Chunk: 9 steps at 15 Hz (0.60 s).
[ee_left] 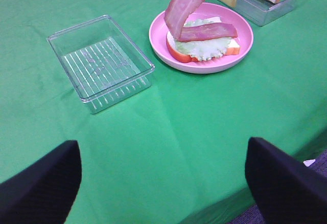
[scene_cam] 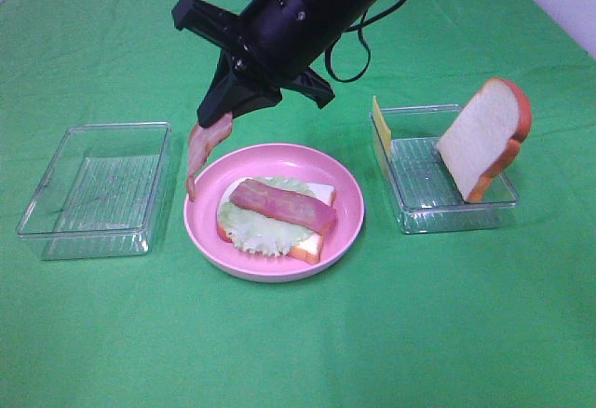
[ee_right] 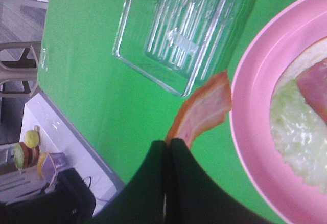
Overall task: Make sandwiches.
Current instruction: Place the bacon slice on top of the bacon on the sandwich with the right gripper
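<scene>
On the pink plate lies a half-built sandwich: a white bread slice with pale lettuce and one bacon strip on top. My right gripper reaches across from the back right and is shut on the upper end of a second bacon strip. That strip hangs over the plate's left rim. In the right wrist view the shut fingers pinch this bacon beside the plate. My left gripper stands open and empty over the cloth near the table's front edge, well short of the plate.
An empty clear tray stands left of the plate. A second clear tray at the right holds a leaning bread slice and a yellow cheese square. Green cloth covers the table.
</scene>
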Available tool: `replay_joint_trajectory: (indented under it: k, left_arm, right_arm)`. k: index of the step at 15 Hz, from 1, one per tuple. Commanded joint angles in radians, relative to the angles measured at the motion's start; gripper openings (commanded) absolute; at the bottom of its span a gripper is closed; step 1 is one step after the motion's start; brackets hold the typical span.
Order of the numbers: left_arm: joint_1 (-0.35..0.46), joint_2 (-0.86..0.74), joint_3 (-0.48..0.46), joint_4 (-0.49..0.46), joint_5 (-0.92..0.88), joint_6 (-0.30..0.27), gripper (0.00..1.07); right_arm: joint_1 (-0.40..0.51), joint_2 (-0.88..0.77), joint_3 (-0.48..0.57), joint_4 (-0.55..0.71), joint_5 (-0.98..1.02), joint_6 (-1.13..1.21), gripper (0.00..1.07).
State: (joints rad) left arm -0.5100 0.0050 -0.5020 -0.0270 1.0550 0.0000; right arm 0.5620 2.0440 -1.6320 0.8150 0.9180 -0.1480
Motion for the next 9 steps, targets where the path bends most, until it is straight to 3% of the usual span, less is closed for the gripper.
replay_joint_trajectory:
  k: [1, 4, 9]
  left_arm:
    - [-0.003, -0.001, 0.003, -0.01, -0.01, 0.006, 0.83]
    - [-0.003, -0.001, 0.003, -0.01, -0.01, 0.006, 0.83]
    - [-0.003, -0.001, 0.003, -0.01, -0.01, 0.006, 0.83]
  right_arm:
    - [-0.004, 0.07, -0.004, 0.016, -0.056, -0.016, 0.0]
    - [-0.004, 0.132, -0.004, -0.015, -0.056, -0.001, 0.0]
    - [-0.004, 0.122, -0.006, -0.345, -0.074, 0.233, 0.0]
